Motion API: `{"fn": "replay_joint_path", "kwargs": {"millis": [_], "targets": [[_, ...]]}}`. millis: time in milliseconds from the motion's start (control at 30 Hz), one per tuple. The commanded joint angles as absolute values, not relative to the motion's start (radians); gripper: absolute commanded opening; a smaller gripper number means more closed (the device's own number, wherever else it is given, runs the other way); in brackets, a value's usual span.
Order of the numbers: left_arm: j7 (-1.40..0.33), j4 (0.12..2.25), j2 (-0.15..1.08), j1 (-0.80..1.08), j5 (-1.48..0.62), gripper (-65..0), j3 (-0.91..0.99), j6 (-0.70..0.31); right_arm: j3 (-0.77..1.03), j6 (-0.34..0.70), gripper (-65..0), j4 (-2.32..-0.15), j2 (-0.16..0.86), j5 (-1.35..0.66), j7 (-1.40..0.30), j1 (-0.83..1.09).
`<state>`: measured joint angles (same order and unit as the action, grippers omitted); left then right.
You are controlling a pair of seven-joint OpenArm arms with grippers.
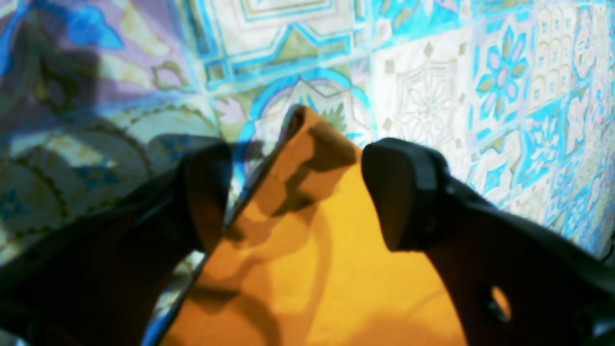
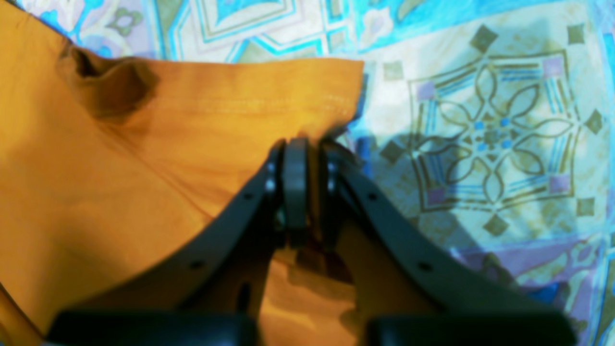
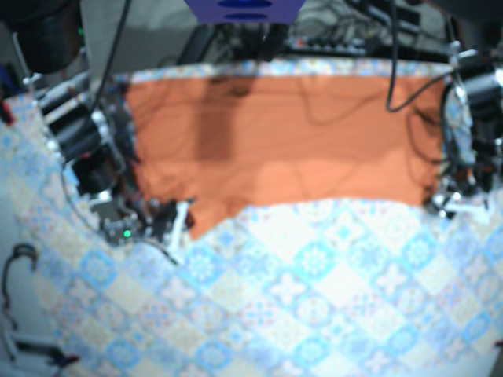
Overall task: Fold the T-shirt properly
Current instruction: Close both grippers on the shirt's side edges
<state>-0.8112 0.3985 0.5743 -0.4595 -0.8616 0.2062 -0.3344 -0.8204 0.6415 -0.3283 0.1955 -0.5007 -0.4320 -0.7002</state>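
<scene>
Orange T-shirt (image 3: 283, 149); broad, flat rectangle

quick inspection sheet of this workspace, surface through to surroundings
surface: patterned blue and white tablecloth, bare across the near half
job's things: orange T-shirt spread as a wide band along the far edge
clutter: nothing seen
grippers: left gripper open, jaws either side of a raised shirt corner; right gripper shut on the shirt's edge
cables: black cables hang over the shirt's far side
surroundings: blurred equipment beyond the far edge
</scene>
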Motion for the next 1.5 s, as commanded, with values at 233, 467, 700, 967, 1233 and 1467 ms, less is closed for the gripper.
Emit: {"fn": "replay_joint_path", "kwargs": {"millis": [233, 467, 700, 967, 1233, 1467], "targets": [[-0.808, 0.410, 0.572, -0.458, -0.857, -19.1, 0.206, -0.329, -0.826, 0.661, -61.1, -0.328, 0.188, -0.423, -0.487, -0.676], [-0.809, 0.412, 0.539, -0.464, -0.857, -19.1, 0.154, -0.329, -0.826, 0.659, -61.1, -0.328, 0.174, -0.424, -0.487, -0.671], [-0.814, 0.478, 0.518, -0.456, -0.855, -19.2, 0.137, -0.326, -0.826, 0.659, -61.1, -0.328, 0.170, -0.424, -0.487, -0.671], [-0.816, 0.478, 0.515, -0.455, -0.855, -19.4, 0.136, -0.326, -0.826, 0.659, -61.1, -0.328, 0.170, -0.423, -0.487, -0.671], [-0.816, 0.479, 0.515, -0.453, -0.855, -32.9, 0.136, -0.326, -0.826, 0.659, -61.1, -0.328, 0.170, -0.423, -0.487, -0.671], [-0.811, 0.484, 0.515, -0.427, -0.857, -58.4, 0.137, -0.325, -0.826, 0.659, -61.1, -0.328, 0.170, -0.423, -0.487, -0.671]]}}
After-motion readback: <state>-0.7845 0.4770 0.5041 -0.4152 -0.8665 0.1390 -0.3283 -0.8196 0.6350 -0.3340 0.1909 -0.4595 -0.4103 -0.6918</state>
